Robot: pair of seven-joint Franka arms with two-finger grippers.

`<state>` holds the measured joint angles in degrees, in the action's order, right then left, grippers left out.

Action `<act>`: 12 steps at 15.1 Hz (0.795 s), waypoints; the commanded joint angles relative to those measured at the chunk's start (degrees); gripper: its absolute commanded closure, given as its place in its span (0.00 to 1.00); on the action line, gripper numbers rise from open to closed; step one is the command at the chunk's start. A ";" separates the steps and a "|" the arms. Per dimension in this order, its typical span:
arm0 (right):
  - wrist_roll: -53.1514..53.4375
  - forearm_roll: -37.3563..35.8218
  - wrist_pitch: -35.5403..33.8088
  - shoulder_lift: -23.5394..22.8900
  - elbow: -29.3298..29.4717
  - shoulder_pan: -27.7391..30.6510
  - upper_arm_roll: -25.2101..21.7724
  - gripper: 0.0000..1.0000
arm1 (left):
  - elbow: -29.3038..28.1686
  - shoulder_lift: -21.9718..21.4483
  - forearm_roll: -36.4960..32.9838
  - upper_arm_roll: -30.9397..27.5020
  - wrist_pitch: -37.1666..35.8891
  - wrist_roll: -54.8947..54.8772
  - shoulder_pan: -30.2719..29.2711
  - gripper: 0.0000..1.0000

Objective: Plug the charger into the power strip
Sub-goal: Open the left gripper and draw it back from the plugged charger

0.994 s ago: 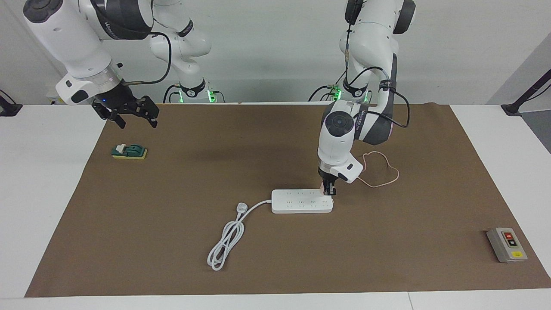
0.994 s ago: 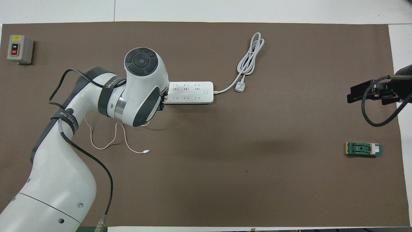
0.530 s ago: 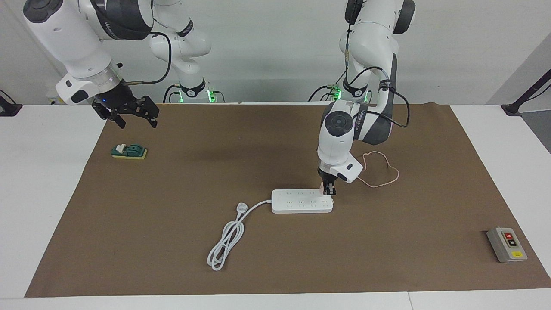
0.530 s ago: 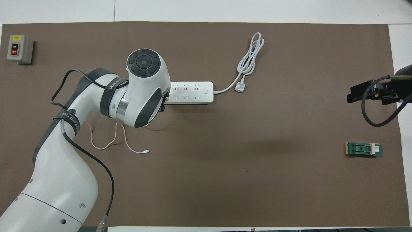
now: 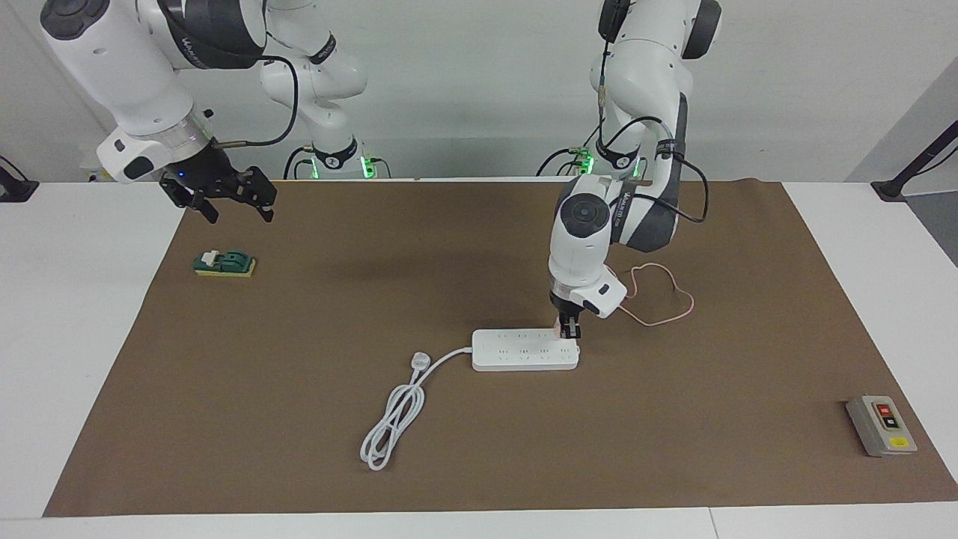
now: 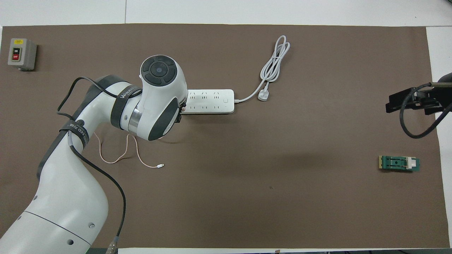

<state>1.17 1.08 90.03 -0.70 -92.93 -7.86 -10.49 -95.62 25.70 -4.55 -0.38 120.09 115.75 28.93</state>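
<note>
Facing view: flat, glossy white power strip (image 5: 525,349) on matte brown mat (image 5: 479,449). Left gripper (image 5: 570,330) clenched on small pink cube charger (image 5: 561,325) at the strip's left-arm end, no higher than earlier. Right gripper (image 5: 233,201) waits released, over the mat's right-arm end.

Overhead view: thin pink cable (image 6: 120,151) loops beside strip (image 6: 210,101); wrist hides charger.

Grey button box (image 5: 881,425) and green-yellow block (image 5: 224,263) — at the brown mat's (image 5: 479,449) two ends.
</note>
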 commanded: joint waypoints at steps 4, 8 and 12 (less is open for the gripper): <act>-1.61 -2.04 0.15 0.44 0.12 0.04 0.65 0.00 | -3.53 -0.66 -0.64 -0.76 3.31 1.05 1.48 1.00; -1.61 -4.42 -0.02 0.44 0.12 -0.14 1.00 0.00 | -6.85 -0.30 -0.64 -0.85 7.60 1.23 2.71 1.00; -1.44 -3.54 -0.02 0.44 0.12 -0.14 0.91 0.00 | -8.79 -0.39 -0.64 -0.85 9.20 1.32 2.89 1.00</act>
<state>0.94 -2.02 90.05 -0.69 -92.89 -8.12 -9.86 -99.86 24.53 -5.91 -1.02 125.58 115.76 29.85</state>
